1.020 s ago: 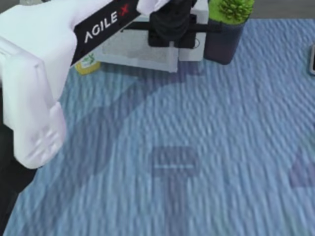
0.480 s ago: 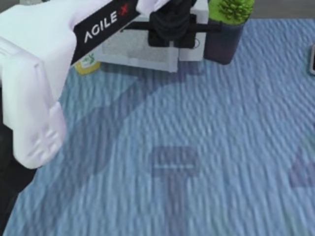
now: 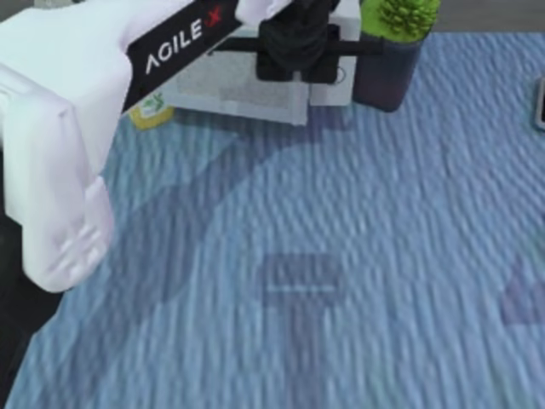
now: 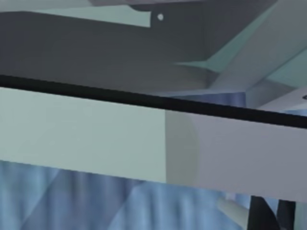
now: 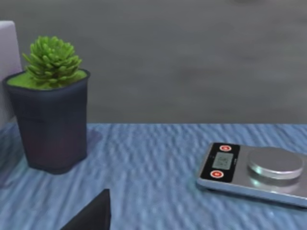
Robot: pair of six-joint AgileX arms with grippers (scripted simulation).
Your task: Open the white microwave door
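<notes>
Most of the top view is taken up by a table covered with a blue rippled cloth, on which broad grey shadows of the arms are cast. Along the left edge, the bulky white body of the left arm is seen nearest the camera, with a black band lettered AGILE running up towards the far side.

Farther back, at the far edge of the table and left of centre, the white microwave is set (boxy, with its front turned towards the camera). The white microwave door, with its grey speckled window, is seen across most of that front; whether it is swung out at all cannot be told from above. The left gripper is held over the microwave's right part, by the door's right edge and the narrow knob panel. Whether its fingers are clenched or released cannot be told: they are hidden under the black wrist, and the left wrist view is filled mostly by pale and grey panels at very close range.

Just beside the microwave's left corner, a small yellow item is partly covered by the arm. To the microwave's right, a dark square pot holding a green succulent is placed. Well apart from it, near the right edge, a silver kitchen scale with a round plate is laid flat.

Beyond the table, only a plain dark grey wall is shown. Of the right gripper, only a black finger is seen.
</notes>
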